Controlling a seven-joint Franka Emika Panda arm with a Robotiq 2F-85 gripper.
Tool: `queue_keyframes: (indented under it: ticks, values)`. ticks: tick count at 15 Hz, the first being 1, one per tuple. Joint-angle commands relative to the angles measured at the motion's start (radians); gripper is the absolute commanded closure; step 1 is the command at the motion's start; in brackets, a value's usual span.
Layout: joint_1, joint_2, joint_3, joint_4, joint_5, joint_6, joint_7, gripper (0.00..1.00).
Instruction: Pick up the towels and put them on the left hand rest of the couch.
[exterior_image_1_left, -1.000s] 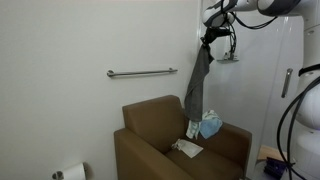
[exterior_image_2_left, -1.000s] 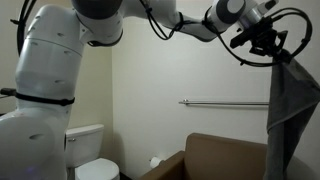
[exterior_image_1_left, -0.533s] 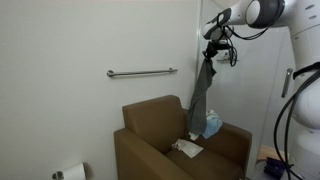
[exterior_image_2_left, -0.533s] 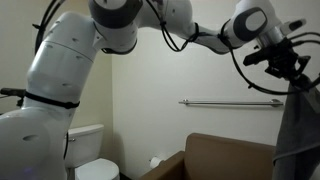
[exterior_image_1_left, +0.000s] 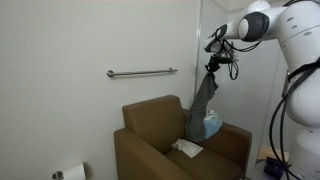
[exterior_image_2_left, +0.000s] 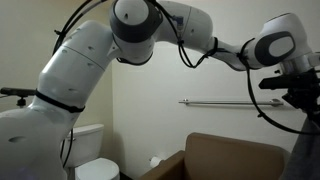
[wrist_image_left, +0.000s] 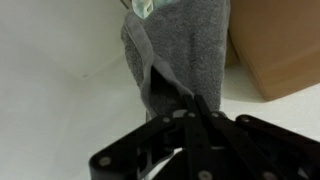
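Observation:
My gripper (exterior_image_1_left: 213, 62) is shut on the top of a grey towel (exterior_image_1_left: 202, 100) that hangs down over the brown couch (exterior_image_1_left: 150, 150) toward its seat. In the wrist view the grey towel (wrist_image_left: 180, 50) fills the frame above my closed jaws (wrist_image_left: 195, 110). A light blue towel (exterior_image_1_left: 211, 124) lies bunched on the couch armrest at the right in an exterior view. A white cloth or paper (exterior_image_1_left: 186, 149) lies on the seat. In an exterior view my gripper (exterior_image_2_left: 312, 100) sits at the right edge, with the towel cut off by the frame.
A metal grab bar (exterior_image_1_left: 142, 72) is fixed to the white wall above the couch and shows in both exterior views (exterior_image_2_left: 225, 102). A toilet (exterior_image_2_left: 92, 155) and a toilet paper roll (exterior_image_1_left: 70, 172) stand nearby. A door with a handle (exterior_image_1_left: 286, 80) is behind the arm.
My gripper has moved down and to the right with the grey towel, lowering it toward the couch armrest. In an exterior view the towel has slid partly out of the frame.

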Motion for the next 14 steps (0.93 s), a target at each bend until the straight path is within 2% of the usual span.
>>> queue_keyframes:
  ticks: [1, 3, 7, 9, 14]
  values:
    - [-0.078, 0.074, 0.024, 0.106, 0.025, -0.09, 0.051, 0.99]
    - [-0.101, 0.091, 0.033, 0.125, 0.016, -0.097, 0.068, 0.71]
    - [-0.126, 0.111, 0.052, 0.159, 0.007, -0.093, 0.084, 0.46]
    - [-0.117, 0.113, 0.036, 0.161, 0.024, -0.085, 0.066, 0.33]
    - [-0.088, 0.028, 0.067, 0.057, 0.012, -0.011, -0.044, 0.02]
